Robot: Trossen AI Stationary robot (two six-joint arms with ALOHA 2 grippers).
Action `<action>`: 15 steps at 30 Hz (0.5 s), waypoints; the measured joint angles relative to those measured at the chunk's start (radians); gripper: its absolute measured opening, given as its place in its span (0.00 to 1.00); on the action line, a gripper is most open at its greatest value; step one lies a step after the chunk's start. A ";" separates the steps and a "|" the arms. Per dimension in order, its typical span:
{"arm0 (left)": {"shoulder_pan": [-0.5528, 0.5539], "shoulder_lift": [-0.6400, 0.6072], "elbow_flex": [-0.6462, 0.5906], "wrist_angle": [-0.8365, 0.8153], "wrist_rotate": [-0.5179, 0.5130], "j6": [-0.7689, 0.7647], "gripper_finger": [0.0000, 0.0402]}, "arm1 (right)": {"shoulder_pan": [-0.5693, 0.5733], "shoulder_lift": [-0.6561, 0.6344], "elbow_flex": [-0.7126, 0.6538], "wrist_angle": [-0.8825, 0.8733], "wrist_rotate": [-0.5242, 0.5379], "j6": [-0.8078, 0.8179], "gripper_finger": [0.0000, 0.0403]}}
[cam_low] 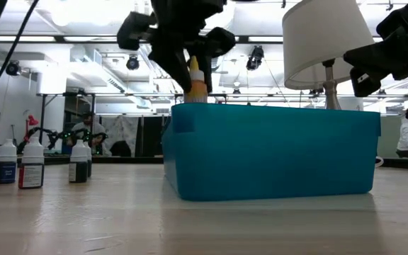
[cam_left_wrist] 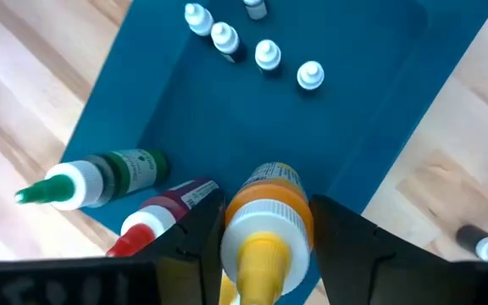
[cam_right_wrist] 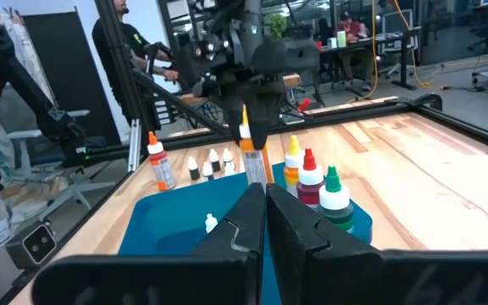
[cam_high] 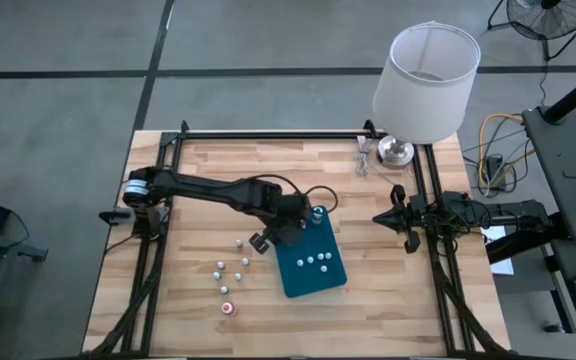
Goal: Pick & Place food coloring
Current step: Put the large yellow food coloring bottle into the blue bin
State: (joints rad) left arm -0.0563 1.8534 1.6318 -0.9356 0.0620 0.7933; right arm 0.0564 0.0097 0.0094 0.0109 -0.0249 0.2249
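Observation:
My left gripper [cam_high: 290, 228] hangs over the far end of the teal tray [cam_high: 303, 282], shut on a food coloring bottle with an orange body and yellow tip [cam_left_wrist: 263, 222]. In the left wrist view a green-topped bottle [cam_left_wrist: 91, 182] and a red-topped one [cam_left_wrist: 155, 222] stand beside it in the tray, and several small white-capped ones [cam_left_wrist: 266, 55] stand farther along. More small bottles [cam_high: 238, 262] stand on the wood left of the tray, one of them red-topped [cam_high: 228, 308]. My right gripper [cam_high: 398, 215] waits, shut, at the table's right side. My left gripper pinches the orange bottle's upper part, by its white collar [cam_left_wrist: 265, 219], between the two fingers [cam_left_wrist: 195, 246]. The fingers come from above, pointing down. The bottle stays upright inside the tray's far end [cam_right_wrist: 252, 161]. The tray wall [cam_low: 268, 152] hides whether its base touches the floor.
A white-shaded lamp [cam_high: 423, 85] stands at the far right corner, with a small clear object [cam_high: 365, 158] beside it. Black frame rails [cam_high: 268, 135] run along the far, left and right edges. Bare wood lies on the near side of the tray. People are in the room beyond.

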 joint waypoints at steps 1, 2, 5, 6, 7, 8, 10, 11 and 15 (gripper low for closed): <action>0.001 0.005 0.000 0.001 0.000 0.005 0.31 | 0.000 0.000 0.000 0.000 0.001 0.000 0.02; 0.001 0.013 0.000 0.001 0.000 0.009 0.31 | 0.000 -0.001 0.000 0.000 -0.001 0.000 0.02; 0.001 0.033 -0.001 0.009 0.000 0.010 0.31 | 0.000 0.000 0.000 0.000 0.000 0.000 0.02; 0.002 0.042 -0.001 0.022 0.000 0.010 0.31 | 0.000 0.000 0.000 0.000 0.000 0.000 0.02; 0.002 0.046 -0.001 0.031 0.001 0.010 0.31 | 0.000 0.000 0.000 0.000 0.000 0.000 0.02; 0.002 0.053 -0.001 0.031 0.001 0.010 0.31 | 0.000 0.000 0.000 0.000 0.000 0.000 0.02; 0.002 0.067 -0.001 0.046 0.002 0.008 0.31 | 0.000 -0.001 0.000 0.000 0.000 0.000 0.02; 0.003 0.071 -0.001 0.053 0.003 0.007 0.31 | 0.000 -0.001 0.000 0.000 0.000 0.000 0.02; 0.003 0.091 -0.001 0.043 0.003 0.008 0.31 | 0.000 0.001 0.000 0.000 0.000 0.000 0.02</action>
State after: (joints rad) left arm -0.0536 1.9448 1.6308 -0.8922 0.0650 0.8009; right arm 0.0566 0.0112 0.0096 0.0109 -0.0254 0.2249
